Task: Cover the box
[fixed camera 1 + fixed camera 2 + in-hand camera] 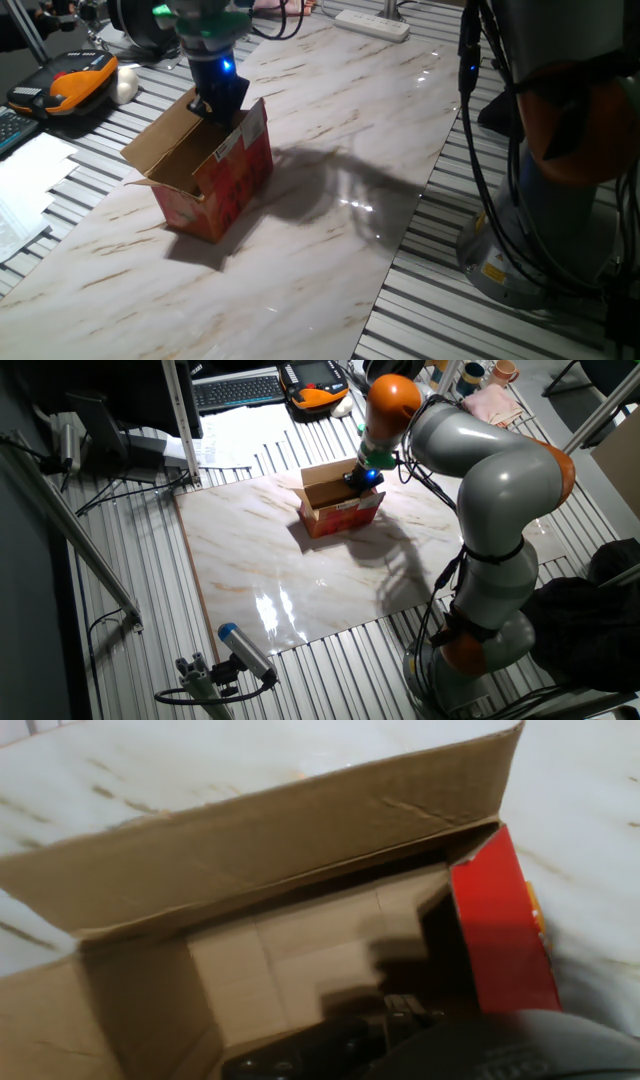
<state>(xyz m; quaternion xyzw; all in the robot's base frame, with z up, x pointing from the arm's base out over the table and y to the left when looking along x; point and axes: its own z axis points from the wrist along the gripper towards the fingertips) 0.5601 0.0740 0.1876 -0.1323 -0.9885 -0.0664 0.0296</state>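
One light, floppy cardboard box (215,175) I'm hovering over, gripper (218,108) state unclear, eyeing the 12 o'clock flap (270,830) edge.

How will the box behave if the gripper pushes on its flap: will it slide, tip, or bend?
The box looks empty inside in the hand view, so it is probably light and may slide on the smooth marble table. Its flaps are thin creased cardboard, so they should fold easily. It stands narrow and upright, so a high push from the gripper might tip it.
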